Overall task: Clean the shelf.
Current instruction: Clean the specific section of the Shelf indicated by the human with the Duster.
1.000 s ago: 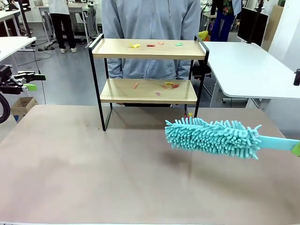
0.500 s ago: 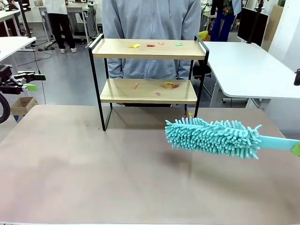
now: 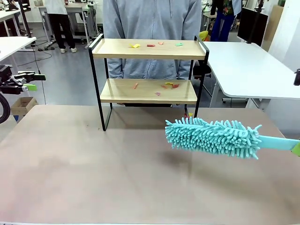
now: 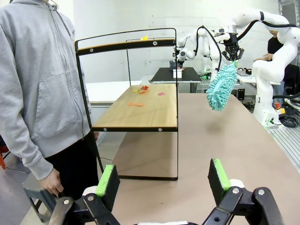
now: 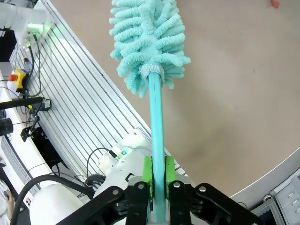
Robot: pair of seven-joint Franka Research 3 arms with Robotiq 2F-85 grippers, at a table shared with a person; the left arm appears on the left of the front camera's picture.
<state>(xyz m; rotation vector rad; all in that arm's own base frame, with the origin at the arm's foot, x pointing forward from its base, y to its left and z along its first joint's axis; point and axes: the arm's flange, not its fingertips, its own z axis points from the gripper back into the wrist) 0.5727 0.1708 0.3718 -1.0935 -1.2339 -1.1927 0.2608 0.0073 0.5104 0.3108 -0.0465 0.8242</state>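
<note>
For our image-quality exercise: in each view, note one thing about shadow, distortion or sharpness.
Front view: soft, faint shadow on the table under the duster. Left wrist view: shelf sharp, evenly lit. Right wrist view: the lens bows the table's edge.

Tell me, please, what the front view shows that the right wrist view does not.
The front view gives the shelf, coloured scraps on both of its boards, the person in a grey hoodie behind it, and the open left claw. The right wrist view gives the right claw shut on the handle of the duster, plus a ribbed metal platform beside the table. Both share the duster's teal head held over the brown table.
</note>
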